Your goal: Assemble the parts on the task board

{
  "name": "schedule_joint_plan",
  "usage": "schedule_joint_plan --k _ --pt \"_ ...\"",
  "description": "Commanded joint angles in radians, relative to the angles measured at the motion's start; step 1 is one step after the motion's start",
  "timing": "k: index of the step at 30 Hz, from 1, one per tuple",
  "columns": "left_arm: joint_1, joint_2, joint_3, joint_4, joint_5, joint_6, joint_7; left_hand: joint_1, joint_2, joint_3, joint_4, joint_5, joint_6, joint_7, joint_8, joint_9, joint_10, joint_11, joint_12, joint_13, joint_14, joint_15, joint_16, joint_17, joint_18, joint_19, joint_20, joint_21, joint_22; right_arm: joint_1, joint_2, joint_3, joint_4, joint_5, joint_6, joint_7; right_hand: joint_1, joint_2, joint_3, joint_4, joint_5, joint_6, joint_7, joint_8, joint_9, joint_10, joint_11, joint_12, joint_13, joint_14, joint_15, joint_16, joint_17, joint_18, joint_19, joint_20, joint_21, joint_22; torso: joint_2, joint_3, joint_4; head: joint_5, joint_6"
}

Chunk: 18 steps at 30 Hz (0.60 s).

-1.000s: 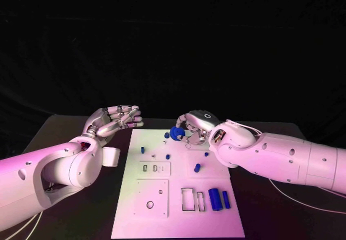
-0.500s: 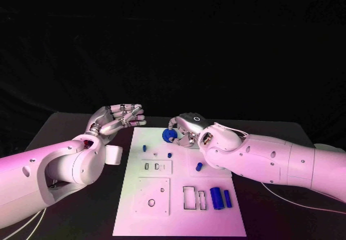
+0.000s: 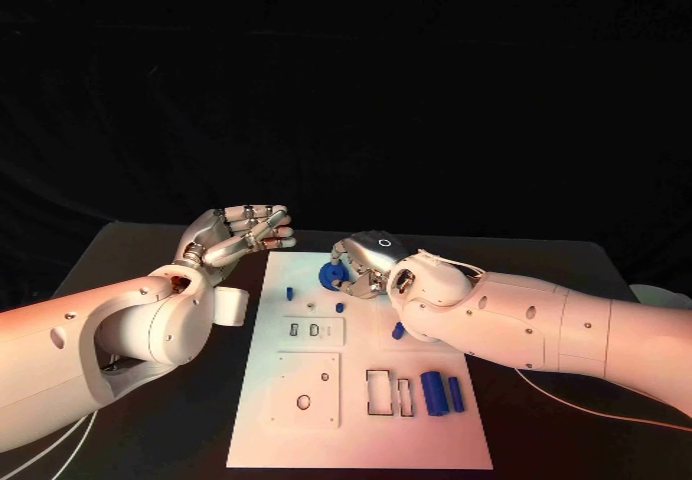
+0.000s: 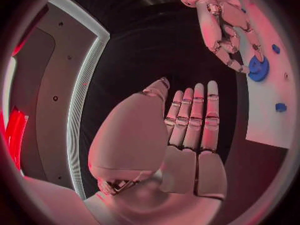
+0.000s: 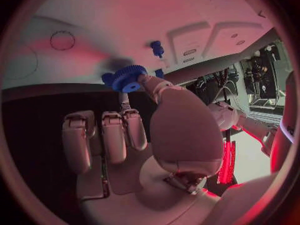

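Note:
The white task board (image 3: 361,440) lies in the middle of the black table. My right hand (image 3: 369,262) hovers over the board's far end and pinches a blue gear (image 3: 335,272) between thumb and a finger; the right wrist view shows the gear (image 5: 128,78) just off the board (image 5: 125,20), near a standing blue peg (image 5: 156,48). My left hand (image 3: 238,235) is raised beside the board's far left corner, fingers straight and holding nothing; its fingertips point towards the right hand (image 4: 222,30) and gear (image 4: 257,68).
Small blue pegs (image 3: 289,294) (image 3: 325,308) (image 3: 398,330) stand on the board's far half. Two blue cylinders (image 3: 431,393) (image 3: 453,397) lie at its near right beside rectangular slots (image 3: 376,392). A round hole (image 3: 304,402) is at the near left.
My right hand has carried the blue gear a little to the left over the board's far end, its forearm swinging in. The left hand has stayed raised.

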Motion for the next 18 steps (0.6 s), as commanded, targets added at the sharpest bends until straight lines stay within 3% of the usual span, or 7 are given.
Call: schedule_joint_plan --k 1,11,15,16,18 --pt "0.002 0.003 0.001 0.001 -0.004 0.018 0.005 0.000 -0.006 0.007 0.000 -0.006 -0.002 0.004 -0.004 -0.001 0.001 0.004 -0.005 -0.001 -0.008 -0.002 -0.005 0.001 0.012 0.002 0.001 0.004 -0.001 -0.002 0.006 0.000 -0.012 -0.009 0.026 -0.006 -0.010 -0.007 0.004 -0.002 -0.003 0.042 -0.040 0.004 0.008 0.012 -0.004 0.004 0.135 0.088 -0.007 0.005 0.172 -0.010 0.094 -0.003 0.001 0.250 -0.001 0.0003 -0.0012 0.001 -0.001" --pt "0.002 0.004 0.001 0.000 -0.004 0.020 0.005 0.001 -0.006 0.008 -0.001 -0.006 -0.003 0.004 -0.005 -0.001 0.000 0.004 -0.007 -0.001 -0.010 -0.001 -0.007 0.001 0.012 0.002 0.002 0.004 -0.002 -0.004 0.019 -0.002 -0.031 0.000 0.043 0.002 -0.020 -0.014 0.002 -0.001 -0.012 0.039 -0.038 -0.002 0.008 0.011 -0.002 0.001 0.134 0.087 -0.005 0.005 0.170 -0.009 0.092 -0.002 -0.001 0.248 -0.001 0.0009 -0.0006 0.001 -0.002" --pt "0.002 0.004 0.001 0.000 -0.004 0.020 0.005 0.001 -0.006 0.008 -0.001 -0.006 -0.003 0.004 -0.005 -0.001 0.000 0.004 -0.007 -0.001 -0.010 -0.001 -0.007 0.001 0.012 0.002 0.002 0.004 -0.002 -0.005 0.025 -0.002 -0.042 0.003 0.042 0.006 -0.035 -0.020 -0.001 0.003 -0.037 0.024 -0.031 -0.018 0.005 0.002 0.004 -0.009 0.124 0.087 -0.001 0.005 0.170 -0.008 0.089 0.001 -0.004 0.244 -0.001 0.0005 -0.0017 -0.001 -0.001" --pt "0.002 0.004 0.001 0.000 -0.004 0.020 0.004 0.001 -0.006 0.008 -0.001 -0.006 -0.003 0.004 -0.005 -0.001 0.000 0.004 -0.007 -0.001 -0.010 -0.001 -0.007 0.001 0.012 0.002 0.002 0.004 -0.002 -0.005 0.026 -0.003 -0.045 0.004 0.040 0.007 -0.048 -0.026 -0.008 0.010 -0.065 -0.002 -0.022 -0.039 -0.002 -0.004 0.011 -0.016 0.118 0.087 0.005 0.005 0.170 -0.007 0.087 0.004 -0.006 0.242 -0.001 0.0006 -0.0019 -0.001 0.000" --pt "0.002 0.004 0.001 0.000 -0.004 0.020 0.004 0.001 -0.006 0.008 -0.001 -0.006 -0.003 0.004 -0.005 -0.001 0.000 0.004 -0.007 -0.001 -0.010 -0.001 -0.007 0.001 0.012 0.002 0.002 0.004 -0.002 -0.006 0.028 -0.003 -0.048 0.006 0.040 0.009 -0.056 -0.029 -0.016 0.015 -0.077 -0.018 -0.016 -0.055 -0.006 -0.009 0.017 -0.022 0.113 0.087 0.010 0.005 0.170 -0.007 0.085 0.009 -0.008 0.240 -0.001 0.0008 -0.0014 -0.001 0.000"
